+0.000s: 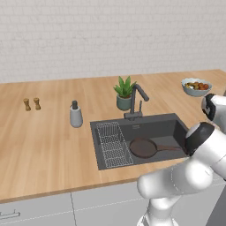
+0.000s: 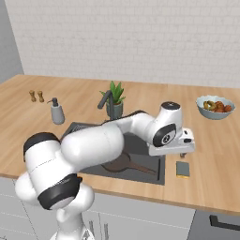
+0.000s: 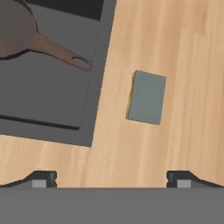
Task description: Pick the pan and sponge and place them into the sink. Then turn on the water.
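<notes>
Pan [image 1: 142,147] lies flat on the floor of the sink [image 1: 170,129], in the basin's right part, beside the wire rack [image 1: 112,144] that fills the left part. Its long handle runs toward the sink's right wall; in the hand view the looped handle end stops just short of that wall. The right base view shows the pan partly hidden behind the arm.

Sponge [image 3: 147,97] rests flat on the wooden counter [image 1: 39,141], green layer up, just beside the sink's right rim and apart from it, near the counter's front edge. The right base view shows the sponge at the same spot, right of the basin.

Gripper [image 3: 111,178] is above the counter with nothing between its fingers; the two finger tips [image 3: 43,178] stand wide apart. The sponge sits ahead of them, clear of both tips, roughly between their lines.

Faucet [image 1: 136,102] stands at the sink's back rim with its spout over the basin; no stream is visible under it. A potted plant [image 1: 124,92] stands behind the faucet, a soap dispenser [image 1: 76,114] left of the sink, two small shakers [image 1: 32,104] toward the counter's left end, and a bowl of food [image 1: 196,86] near the back right.
</notes>
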